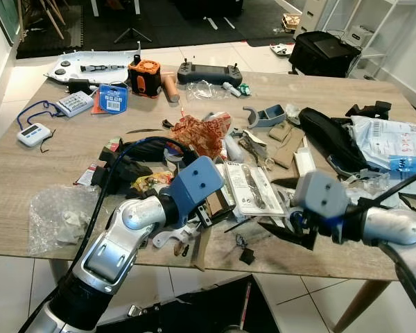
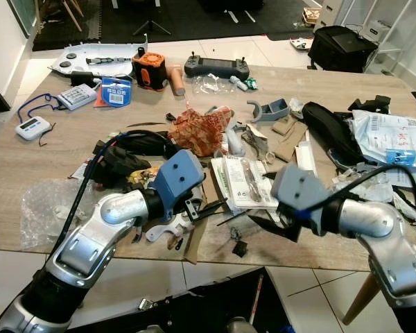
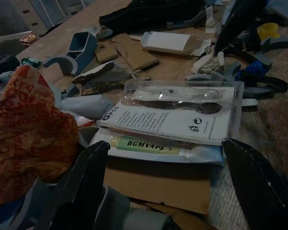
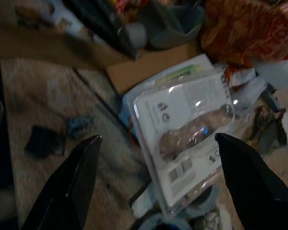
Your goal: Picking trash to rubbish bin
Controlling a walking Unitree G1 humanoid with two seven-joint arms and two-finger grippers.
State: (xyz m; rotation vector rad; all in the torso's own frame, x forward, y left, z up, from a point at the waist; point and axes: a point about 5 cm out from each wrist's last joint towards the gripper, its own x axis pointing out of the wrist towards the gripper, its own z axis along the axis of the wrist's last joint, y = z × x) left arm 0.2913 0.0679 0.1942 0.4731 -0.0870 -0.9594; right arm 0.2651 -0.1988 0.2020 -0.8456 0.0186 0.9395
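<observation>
Clear plastic blister pack with white printed card (image 1: 247,187) lies mid-table near the front edge, between left gripper (image 3: 173,191) and right gripper (image 4: 153,187); both spread wide, empty, seemingly bracketing it for pickup

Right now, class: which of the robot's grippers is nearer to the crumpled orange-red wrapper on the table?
Left. The left gripper sits just below the orange-red wrapper, open. The right gripper lies farther off, beyond the clear blister pack.

Only a couple of bits are legible: "BGMVAPE" on the yellow-green label (image 3: 145,144) under the clear blister pack (image 3: 180,112), which has "PCS" printed on its white card. Everything else is too blurry.
</observation>
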